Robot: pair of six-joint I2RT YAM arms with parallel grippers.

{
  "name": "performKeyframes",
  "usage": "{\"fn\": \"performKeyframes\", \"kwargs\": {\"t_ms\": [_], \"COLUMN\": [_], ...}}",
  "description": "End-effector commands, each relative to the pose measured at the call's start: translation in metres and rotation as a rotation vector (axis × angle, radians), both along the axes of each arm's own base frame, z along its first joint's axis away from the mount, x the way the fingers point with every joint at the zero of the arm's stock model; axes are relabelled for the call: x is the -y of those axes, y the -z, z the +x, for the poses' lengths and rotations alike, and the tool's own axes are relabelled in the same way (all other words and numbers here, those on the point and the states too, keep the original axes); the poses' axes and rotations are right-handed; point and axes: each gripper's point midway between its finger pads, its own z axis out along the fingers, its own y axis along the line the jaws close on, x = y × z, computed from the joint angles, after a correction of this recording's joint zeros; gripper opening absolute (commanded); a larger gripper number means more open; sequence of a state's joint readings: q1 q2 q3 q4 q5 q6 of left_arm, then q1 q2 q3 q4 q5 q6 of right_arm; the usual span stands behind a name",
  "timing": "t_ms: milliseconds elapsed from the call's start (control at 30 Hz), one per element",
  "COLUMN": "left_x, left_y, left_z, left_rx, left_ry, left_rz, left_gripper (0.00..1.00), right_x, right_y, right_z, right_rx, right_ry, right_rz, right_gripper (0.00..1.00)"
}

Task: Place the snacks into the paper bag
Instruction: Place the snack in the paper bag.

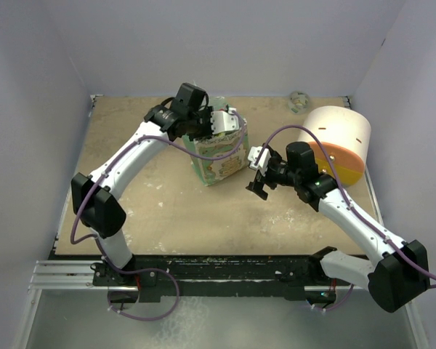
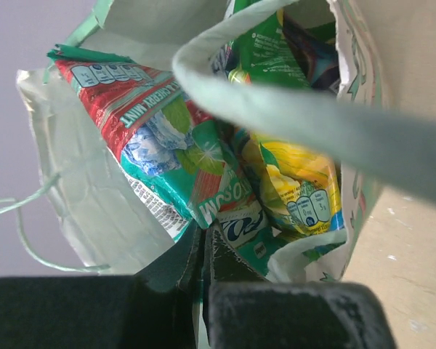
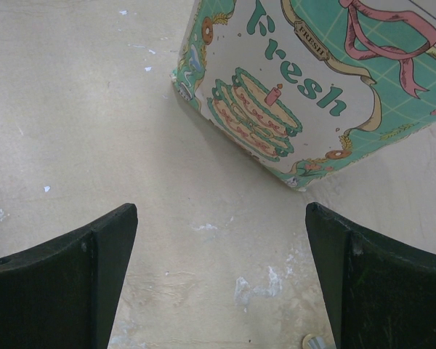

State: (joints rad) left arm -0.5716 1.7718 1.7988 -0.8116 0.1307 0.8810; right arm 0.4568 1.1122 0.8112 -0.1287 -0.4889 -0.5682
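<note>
- Mint-green paper gift bag (image 1: 219,161) with a tiered-cake panel and "Fresh" lettering stands mid-way across the tan table top (image 1: 145,196). It is well apart from the large cream-and-orange cylinder (image 1: 336,138).
- Snacks: the left wrist view looks straight into the bag mouth. A teal-and-red glossy packet (image 2: 152,138) and a yellow-green glossy packet (image 2: 298,185) lie inside, with more packets under them. The count is not readable.
- No packet shows outside the bag in the top view. A small pale object (image 1: 299,100) at the far edge is too small to identify.
- Left gripper (image 2: 207,246): fingers pressed together on the edge of the teal-and-red packet, inside the bag mouth.
- Right gripper (image 3: 219,214): fingers wide apart and holding nothing, just beside the bag's front panel and not touching it.
- Judgement: loading looks near complete or complete.
- Risk 1: the left arm lifts or pulls away without letting go of the teal-and-red packet, so the bag tips and the slick packets slide out.
- Risk 2: the thin paper rim tears under a sideways tug.
- Risk 3: the right arm swings in and knocks the light bag over.
- Risk 4: the teal-and-red packet sits high near the mouth, so a jolt could flip it out.
</note>
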Motion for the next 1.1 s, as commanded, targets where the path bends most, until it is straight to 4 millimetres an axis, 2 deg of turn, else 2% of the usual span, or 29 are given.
{"fn": "performKeyframes", "kwargs": {"t_ms": [0,267,467,733,900,1067], "left_x": [0.013,0.018,0.023,0.015,0.008,-0.002], "left_y": [0.008,0.017,0.008,-0.023,-0.048,-0.074], "left_z": [-0.016,-0.016,-0.013,-0.012,-0.01,-0.01], "left_rx": [-0.159,-0.274,-0.321,-0.284,-0.182,-0.082], "left_ry": [0.015,-0.05,-0.064,-0.06,-0.074,-0.091], "left_rz": [-0.041,-0.068,-0.148,-0.263,-0.315,-0.362], "left_gripper": [0.05,0.18,0.28,0.5,0.72,0.81], "right_x": [-0.002,-0.002,-0.002,-0.001,-0.001,0.0], "right_y": [-0.013,-0.013,-0.013,-0.011,-0.011,-0.012], "right_z": [0.002,0.002,0.002,0.003,0.004,0.005], "right_rx": [0.037,0.037,0.037,0.034,0.035,0.037], "right_ry": [-0.005,-0.006,-0.005,-0.003,0.001,0.007], "right_rz": [0.031,0.033,0.032,0.028,0.027,0.029], "right_gripper": [1.0,1.0,1.0,1.0,1.0,1.0]}}
